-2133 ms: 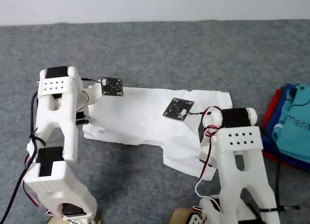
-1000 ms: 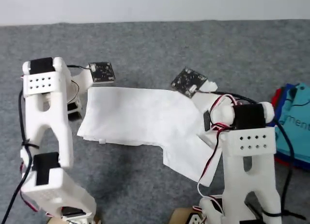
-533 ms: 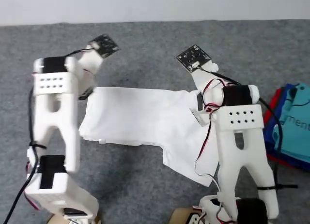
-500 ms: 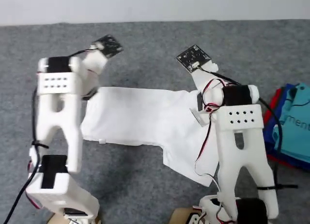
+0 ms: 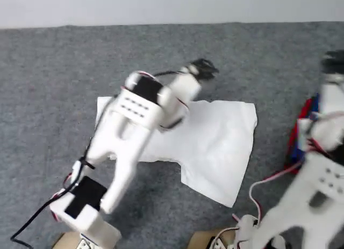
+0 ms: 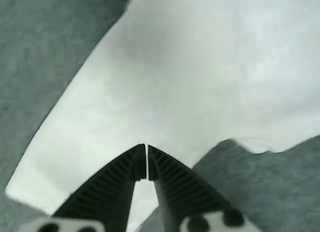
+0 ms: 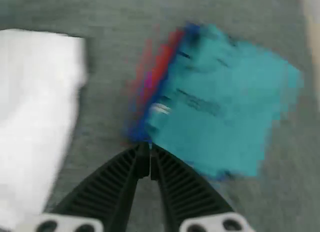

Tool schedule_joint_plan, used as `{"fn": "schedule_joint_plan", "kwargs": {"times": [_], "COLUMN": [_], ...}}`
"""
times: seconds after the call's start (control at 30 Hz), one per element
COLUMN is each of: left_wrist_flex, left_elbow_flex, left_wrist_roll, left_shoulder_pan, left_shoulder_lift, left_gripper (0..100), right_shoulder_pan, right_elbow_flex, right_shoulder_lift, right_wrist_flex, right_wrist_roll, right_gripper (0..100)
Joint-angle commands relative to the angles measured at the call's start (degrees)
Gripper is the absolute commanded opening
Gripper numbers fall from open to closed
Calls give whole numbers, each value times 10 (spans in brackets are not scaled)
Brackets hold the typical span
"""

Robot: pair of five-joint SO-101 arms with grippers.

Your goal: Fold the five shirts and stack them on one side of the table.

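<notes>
The left gripper point(image 6: 146, 151) is seen pressed shut on nothing, above the white shirt point(image 6: 200, 66), which lies part-folded on the grey table point(image 5: 54, 61). The right gripper point(image 7: 144, 148) is likewise closed and empty, over the stack of folded shirts point(image 7: 225, 106) beside the white shirt. Were closed tips dragged across cloth, the fold could be rumpled or the stack skewed.

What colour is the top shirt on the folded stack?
Teal. The folded teal cloth shirt shows best in the right wrist view.
</notes>
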Motion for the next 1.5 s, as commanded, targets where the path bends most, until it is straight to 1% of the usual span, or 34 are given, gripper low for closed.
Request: {"fn": "schedule_joint_plan", "kwargs": {"times": [0.0, 0.1, 0.17, 0.3, 0.4, 0.6, 0.8, 1.0, 1.17, 1.47], "left_wrist_flex": [-4, -29, -48, -81, -90, -114, -110, -104, -78, -6], "left_elbow_flex": [-2, 36, 65, 117, 129, 97, 45, 7, -43, -166], "left_wrist_roll": [9, -3, -27, -62, -67, -68, -68, -68, -63, -53], "left_shoulder_pan": [74, 116, 145, 194, 217, 231, 233, 231, 231, 232], "left_shoulder_lift": [-29, -29, -29, -15, 28, 120, 192, 235, 281, 375], "left_gripper": [73, 133, 147, 158, 186, 211, 211, 211, 196, 15], "right_shoulder_pan": [109, 175, 209, 247, 261, 273, 293, 296, 296, 297], "right_elbow_flex": [-27, -27, -26, -26, -26, -26, -29, -30, -30, -31], "right_shoulder_lift": [-43, -68, -85, -101, -105, -106, -106, -106, -107, -107], "right_wrist_flex": [3, 3, 15, 47, 64, 73, 72, 72, 72, 72], "right_wrist_roll": [-5, -5, -3, 1, 25, 30, 31, 31, 31, 31], "right_gripper": [10, 10, 10, 10, 10, 10, 10, 10, 10, 10]}}
